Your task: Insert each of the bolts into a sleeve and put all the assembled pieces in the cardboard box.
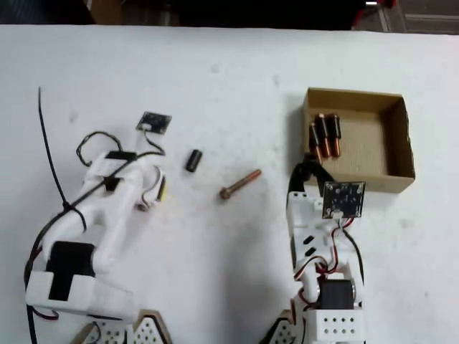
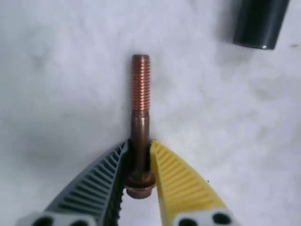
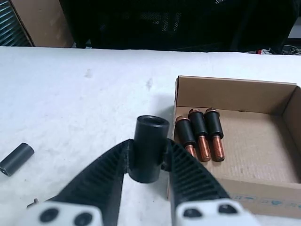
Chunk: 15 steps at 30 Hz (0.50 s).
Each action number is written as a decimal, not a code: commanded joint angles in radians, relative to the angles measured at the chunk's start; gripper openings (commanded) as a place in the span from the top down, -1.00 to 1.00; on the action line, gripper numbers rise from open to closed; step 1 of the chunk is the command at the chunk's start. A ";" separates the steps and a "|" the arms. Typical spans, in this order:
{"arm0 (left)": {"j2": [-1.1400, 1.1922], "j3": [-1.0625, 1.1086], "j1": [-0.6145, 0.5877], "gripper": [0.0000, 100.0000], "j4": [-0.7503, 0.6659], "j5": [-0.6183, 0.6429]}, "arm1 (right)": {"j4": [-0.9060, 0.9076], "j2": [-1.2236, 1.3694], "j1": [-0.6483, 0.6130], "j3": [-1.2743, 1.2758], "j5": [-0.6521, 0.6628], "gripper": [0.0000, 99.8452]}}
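Three assembled pieces [image 3: 199, 128] already lie in the cardboard box [image 3: 235, 94], at two o'clock on the table [image 1: 215, 72]. My left pincer [image 2: 139, 146] is clamped on a threaded copper bolt [image 2: 140, 94] near its flanged head. My right pincer [image 3: 149, 144] grips a smooth black sleeve [image 3: 151, 129] upright (bore showing). A spare bolt [image 1: 240, 183] and a spare sleeve [image 1: 193, 160] lie mid-table, unjoined.

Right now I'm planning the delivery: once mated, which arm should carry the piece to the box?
Right: the right gripper, shut on a sleeve, sits beside the box; the left gripper, holding a bolt, is farther off.
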 commanded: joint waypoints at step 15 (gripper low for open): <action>0.001 -0.086 0.002 0.96 -0.026 -0.014 | -0.002 -0.004 0.013 0.008 -0.003 0.97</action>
